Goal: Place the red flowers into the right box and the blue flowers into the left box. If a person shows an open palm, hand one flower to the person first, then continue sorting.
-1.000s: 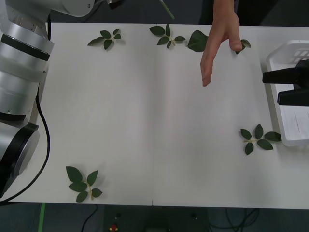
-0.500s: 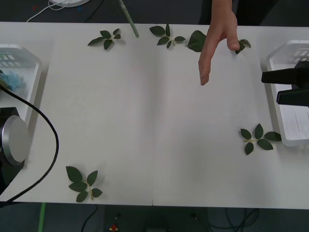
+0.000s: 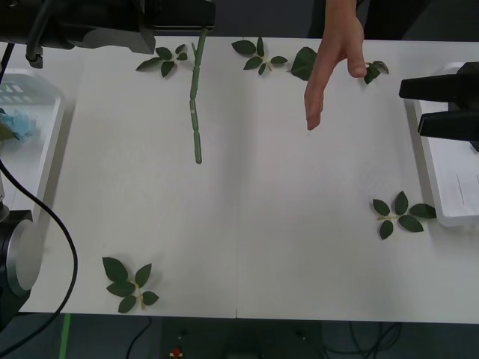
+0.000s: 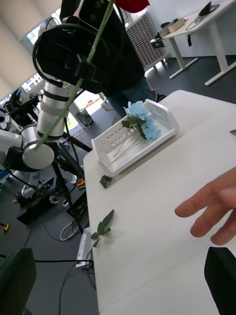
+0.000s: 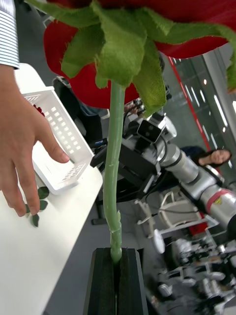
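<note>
A red flower hangs from my left gripper (image 3: 196, 21) over the far left of the table, its green stem (image 3: 197, 105) pointing down toward me. In the left wrist view the black fingers (image 5: 104, 280) are shut on the stem (image 5: 114, 187), under the red bloom (image 5: 88, 74). A person's open hand (image 3: 329, 67) reaches in from the far edge. My right gripper (image 3: 413, 107) hovers open and holds nothing, above the right box (image 3: 456, 202). The left box (image 3: 34, 97) holds blue flowers (image 4: 142, 118).
Loose green leaf sprigs lie at the far edge (image 3: 165, 60) (image 3: 258, 54), near the front left corner (image 3: 127, 284) and beside the right box (image 3: 400, 213). The table's middle is bare white surface.
My left arm has swung across from the left, bringing the rose's stem over the table. The right gripper has shifted slightly toward the far edge. The hand has stayed about where it was.
</note>
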